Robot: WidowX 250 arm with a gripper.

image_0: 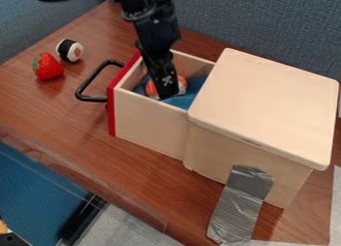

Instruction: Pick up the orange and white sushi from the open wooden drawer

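Orange-and-white toy (152, 88), inside the open drawer, partly hidden behind the lower end of the black gripper (168, 94). No telling from this angle whether open, closed or clamped on the toy. Right around them, crumpled blue cloth (178, 101) along the bottom of the drawer (150, 110), with pale wooden walls and a red front panel (111, 110) at the left end. On that panel, a black looped handle (91, 76), out over the tabletop. Above, the black arm (154, 36), in from the top edge and slanting down to the drawer. To the right, joined to the drawer, a pale wooden box (216, 150) under a flat lid (269, 105) with rounded corners. Down the near side of the box and onto the table (160, 178), a wide strip of silver tape (240, 210). Left of the drawer, beyond the handle, a red toy strawberry (47, 66) with a black-and-white sushi roll (69, 50) near it, farther back. Behind everything, a grey-blue fabric partition (266, 26).
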